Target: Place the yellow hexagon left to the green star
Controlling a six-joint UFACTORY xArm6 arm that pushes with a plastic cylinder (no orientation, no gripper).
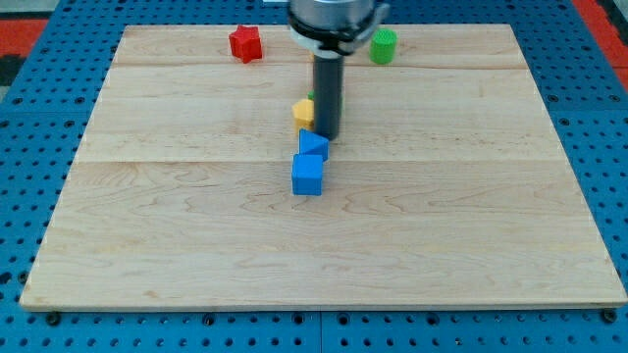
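Well inside pale wooden board (442, 226), my tip (326, 135) beside yellow hexagon (303, 112)

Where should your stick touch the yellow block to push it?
I can't grab, only push. The yellow hexagon sits just to the view's left of my tip, with a bit of green peeking out behind the rod. I'd probably press its flat right-hand side and slide it toward the view's left, steering clear of the blue blocks just below.

two blue blocks (310, 162) crowd below yellow hexagon (303, 112), its left side open
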